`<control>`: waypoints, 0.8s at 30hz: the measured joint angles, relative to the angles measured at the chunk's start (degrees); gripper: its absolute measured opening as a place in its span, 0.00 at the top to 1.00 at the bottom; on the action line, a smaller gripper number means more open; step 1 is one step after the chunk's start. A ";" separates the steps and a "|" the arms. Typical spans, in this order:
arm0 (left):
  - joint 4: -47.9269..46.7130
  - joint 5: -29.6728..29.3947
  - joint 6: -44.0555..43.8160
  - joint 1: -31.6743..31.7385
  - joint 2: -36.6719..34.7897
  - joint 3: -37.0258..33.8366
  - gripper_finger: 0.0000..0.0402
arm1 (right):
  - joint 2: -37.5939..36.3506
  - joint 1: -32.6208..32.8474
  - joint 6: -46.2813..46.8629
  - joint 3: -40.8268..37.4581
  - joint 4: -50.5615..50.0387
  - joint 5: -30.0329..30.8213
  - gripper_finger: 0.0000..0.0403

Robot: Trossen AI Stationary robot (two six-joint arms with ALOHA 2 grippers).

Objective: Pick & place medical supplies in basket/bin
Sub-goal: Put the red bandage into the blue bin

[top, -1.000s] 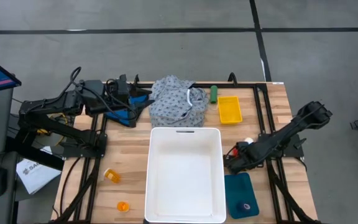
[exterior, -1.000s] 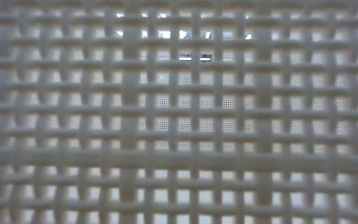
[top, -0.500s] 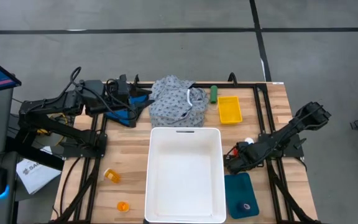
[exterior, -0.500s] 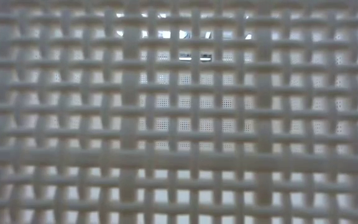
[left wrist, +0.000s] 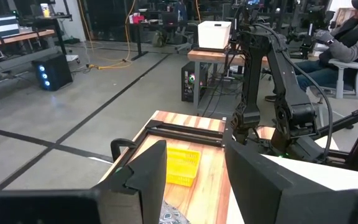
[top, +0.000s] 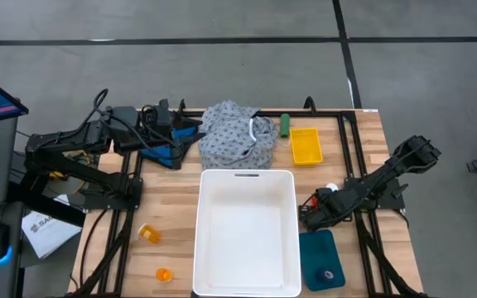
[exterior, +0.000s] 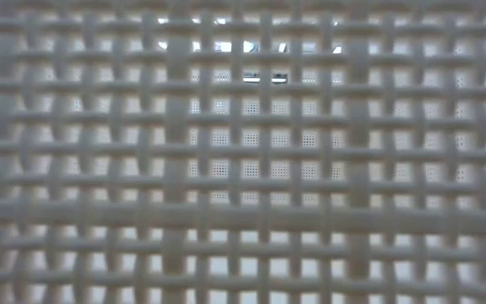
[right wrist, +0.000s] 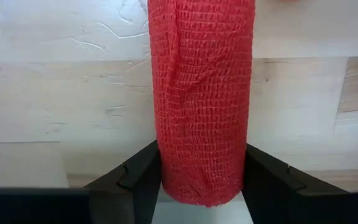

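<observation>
The right claw [right wrist: 201,180] is down at the worktop [top: 172,207], just beside the right wall of the white basket [top: 247,178]. In the right wrist view its two fingers [right wrist: 138,177] stand on both sides of a red roll [right wrist: 201,93] and seem to touch it, so the claw is narrow around the roll. I judge that the roll is not lifted yet, because it seems to lie on the wood.

The left claw [left wrist: 194,168] waits at the back left of the worktop, near the grey dotted garment [top: 237,136]. Its fingers are partly open and hold nothing.

The other supplies are not in the basket, which looks empty. Two orange bottles [top: 149,234] lie on the left front of the worktop, and a green roll [top: 285,125] lies at the back, next to a yellow tray [top: 305,146]. A dark blue roll [top: 328,275] sits in a teal tray [top: 313,248] at the front right. The low view shows only the basket's lattice wall.

What can go wrong: the fingers hold the roll close to one end, so when the arm goes up the roll can tilt and slip out. The roll is soft, and a strong squeeze can deform it. The basket wall is very near, so a low sideways move can hit the rim and push the basket.
</observation>
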 joint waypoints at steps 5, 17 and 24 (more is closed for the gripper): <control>0.00 0.00 -0.01 0.00 0.01 0.00 0.61 | -0.59 0.29 -0.80 0.00 0.65 0.02 0.62; 0.00 0.00 -0.02 -0.01 0.01 0.00 0.61 | -7.61 1.07 -3.00 1.80 -4.03 0.10 0.63; 0.00 0.00 -0.02 0.00 0.02 0.00 0.61 | -13.82 4.20 -3.92 4.56 -6.51 0.09 0.61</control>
